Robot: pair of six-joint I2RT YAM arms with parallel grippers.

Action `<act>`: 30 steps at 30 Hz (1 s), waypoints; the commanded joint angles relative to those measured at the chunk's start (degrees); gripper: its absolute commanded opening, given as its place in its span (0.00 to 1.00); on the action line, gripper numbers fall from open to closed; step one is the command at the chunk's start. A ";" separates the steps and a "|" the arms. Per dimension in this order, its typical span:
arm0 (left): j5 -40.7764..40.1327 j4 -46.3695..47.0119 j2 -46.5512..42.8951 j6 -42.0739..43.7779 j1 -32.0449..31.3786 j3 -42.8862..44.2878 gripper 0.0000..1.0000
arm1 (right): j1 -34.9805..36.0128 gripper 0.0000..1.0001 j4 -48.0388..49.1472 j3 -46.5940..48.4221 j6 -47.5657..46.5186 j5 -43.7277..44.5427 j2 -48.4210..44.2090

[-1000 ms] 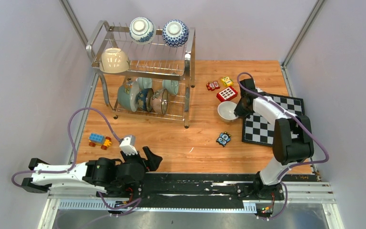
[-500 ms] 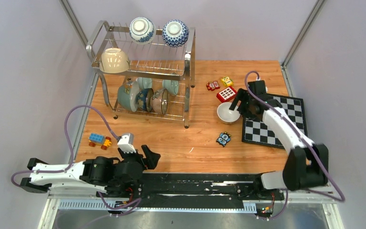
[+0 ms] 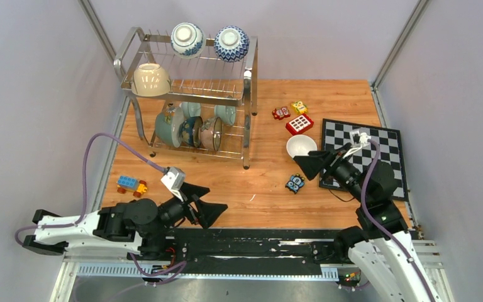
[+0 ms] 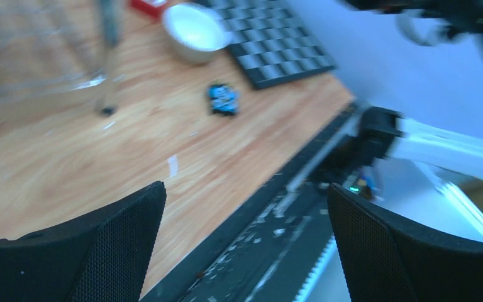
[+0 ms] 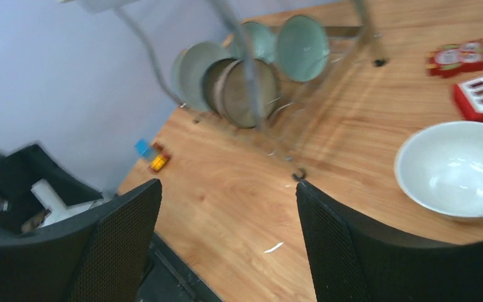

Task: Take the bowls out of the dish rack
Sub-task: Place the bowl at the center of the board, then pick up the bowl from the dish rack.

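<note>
The dish rack stands at the far left of the table. Its top tier carries a cream bowl and two blue-and-white bowls. Several bowls stand on edge in the lower tier, also in the right wrist view. A white bowl sits upright on the wood beside the chessboard. My right gripper hangs open and empty just in front of that bowl, apart from it. My left gripper is open and empty over the near table edge.
A chessboard lies at the right. Toy blocks sit behind the white bowl, a blue toy in front of it, and a blue-yellow block at the near left. A black rail runs along the near edge.
My right gripper opened, let go of the white bowl and rose well above the table. The bowl stays on the table. My left gripper swung right and slightly forward.
</note>
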 commanded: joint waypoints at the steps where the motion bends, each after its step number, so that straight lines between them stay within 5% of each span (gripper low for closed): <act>1: 22.90 16.91 5.25 17.16 -0.28 6.11 1.00 | 0.63 0.82 5.86 2.27 1.27 -19.53 1.50; 10: 48.66 36.20 10.83 18.20 -0.28 8.74 1.00 | 1.23 0.82 18.71 0.77 5.41 -36.54 -1.00; 18: 54.35 36.96 12.93 22.18 -0.28 12.53 0.97 | 7.44 0.85 54.99 -0.26 29.11 -48.02 2.27; 30: 55.18 35.48 13.78 27.93 -0.28 14.24 0.98 | 26.26 0.90 40.00 10.07 13.63 -47.45 4.18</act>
